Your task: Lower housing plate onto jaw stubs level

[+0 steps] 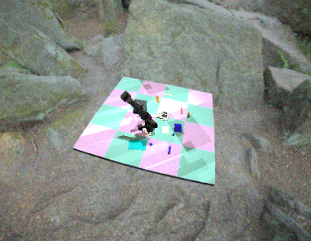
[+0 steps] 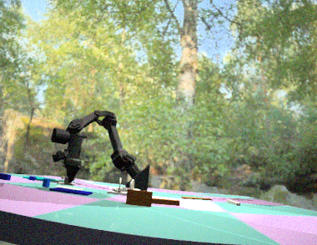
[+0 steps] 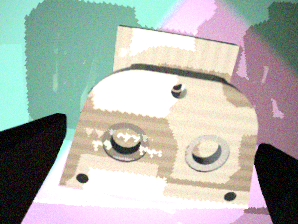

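The pale wood-toned housing plate (image 3: 212,112) fills the middle of the wrist view, with two ringed round holes, three small dark holes and a pale block (image 3: 175,52) at its far edge. My gripper (image 3: 164,138) (image 1: 147,130) is open and pointed down, one finger on either side of the plate, with nothing gripped. In the exterior view the gripper (image 2: 70,179) reaches down close to the table. A pale assembly (image 1: 162,115) (image 2: 118,191) with thin upright pins stands apart from the gripper, near the arm's base. The two jaws and their stubs are too small to tell apart.
Near the gripper lie a cyan pad (image 1: 137,144) and a small blue block (image 1: 150,144). A dark blue square (image 1: 178,128), a white square (image 1: 165,129) and a blue bar (image 1: 169,150) lie beyond. Orange pieces (image 1: 157,98) (image 1: 182,110) lie farther back. A brown block (image 2: 138,197) shows in the exterior view.
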`<state>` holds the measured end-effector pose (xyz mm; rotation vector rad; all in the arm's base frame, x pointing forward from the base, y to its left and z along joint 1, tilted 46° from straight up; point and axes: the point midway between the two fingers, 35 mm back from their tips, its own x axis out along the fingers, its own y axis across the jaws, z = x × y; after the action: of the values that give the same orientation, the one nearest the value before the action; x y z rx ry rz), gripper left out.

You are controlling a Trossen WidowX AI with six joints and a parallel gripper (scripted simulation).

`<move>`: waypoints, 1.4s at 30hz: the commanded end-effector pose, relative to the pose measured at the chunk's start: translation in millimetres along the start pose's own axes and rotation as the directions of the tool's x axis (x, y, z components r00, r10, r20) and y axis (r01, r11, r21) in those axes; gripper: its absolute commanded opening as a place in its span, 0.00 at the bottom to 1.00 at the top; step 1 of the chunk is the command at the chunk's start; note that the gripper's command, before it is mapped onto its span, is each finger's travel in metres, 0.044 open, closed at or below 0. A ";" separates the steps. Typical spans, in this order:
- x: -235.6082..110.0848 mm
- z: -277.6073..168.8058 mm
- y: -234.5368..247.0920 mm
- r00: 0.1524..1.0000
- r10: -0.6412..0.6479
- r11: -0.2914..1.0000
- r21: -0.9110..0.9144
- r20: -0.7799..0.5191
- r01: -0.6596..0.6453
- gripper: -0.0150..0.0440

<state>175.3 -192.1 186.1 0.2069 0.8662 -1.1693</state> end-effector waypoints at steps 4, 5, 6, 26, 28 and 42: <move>0.9 -0.5 1.0 1.000 0.005 1.000 -0.004 -0.003 -0.005 1.00; 1.1 -0.5 1.0 1.000 0.005 1.000 -0.004 -0.003 -0.005 1.00; 1.1 -0.5 1.0 1.000 0.005 1.000 -0.004 -0.003 -0.005 1.00; 0.6 0.0 0.0 1.000 0.000 1.000 0.000 0.000 0.000 0.85; 0.6 0.0 0.0 1.000 0.000 1.000 0.000 0.000 0.000 0.85; -10.7 0.2 2.2 1.000 0.003 1.000 0.001 -0.005 -0.003 0.85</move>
<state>175.1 -188.6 186.5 0.2106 0.8763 -1.1651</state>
